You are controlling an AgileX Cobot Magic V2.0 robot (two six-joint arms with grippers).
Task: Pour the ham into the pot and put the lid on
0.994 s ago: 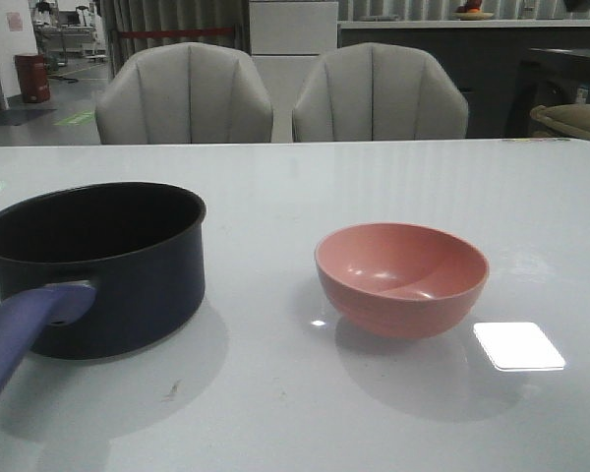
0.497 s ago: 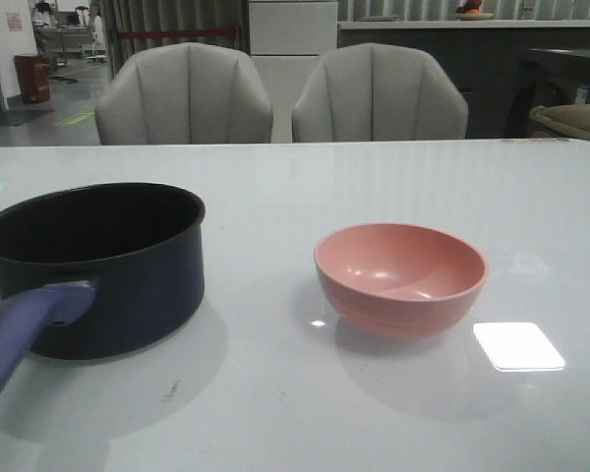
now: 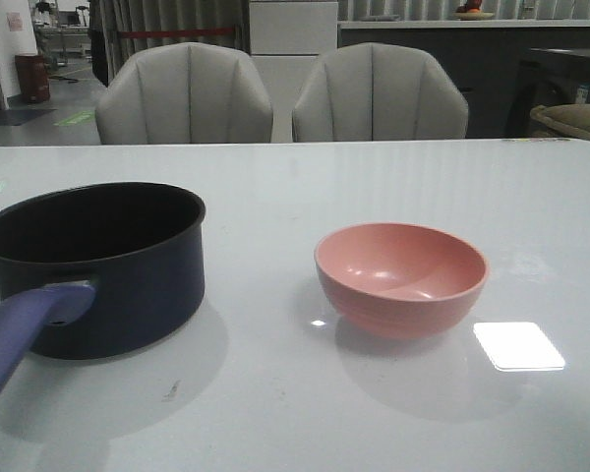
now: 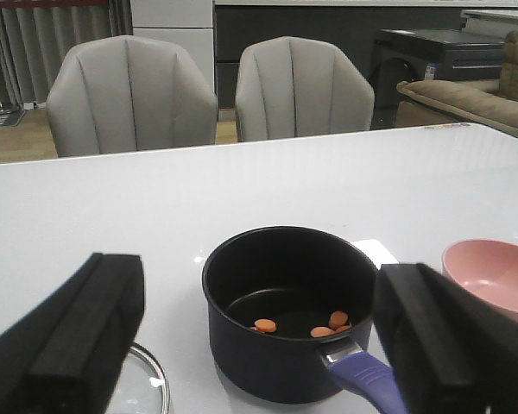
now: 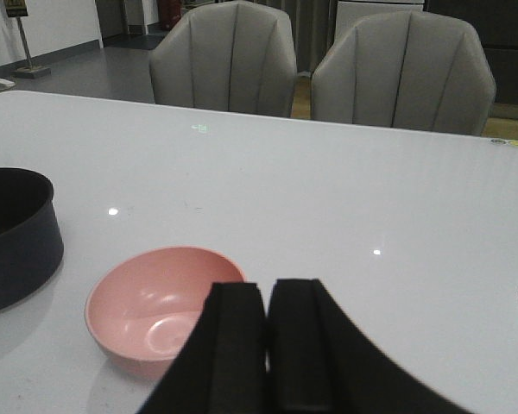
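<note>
1. A white glossy table [image 3: 305, 413] fills the scene, with two grey upholstered chairs [image 3: 184, 93] behind its far edge.
2. The pot [image 3: 103, 265], dark navy and round, stands upright on the robot's left part of the table. Its purple-blue handle [image 3: 20, 329] points toward the robot.
3. In the left wrist view, a few small flat orange pieces of ham [image 4: 328, 323] lie on the pot's floor, near the wall on the handle side.
4. A pink bowl [image 3: 401, 277] stands upright on the table to the right of the pot, well apart from it. Its inside shows only pink.
5. The lid [image 4: 147, 388] lies flat on the table just beside the pot. Only an arc of its steel rim and some glass show in the left wrist view; its knob is hidden behind a finger.
6. The left gripper [image 4: 259, 332] is spread wide, its two black fingers [image 4: 86, 332] far apart and holding nothing, with the pot seen between them.
7. The right gripper [image 5: 266, 345] is clenched, its two black fingers pressed together with nothing between them; the pink bowl sits beyond them.
</note>
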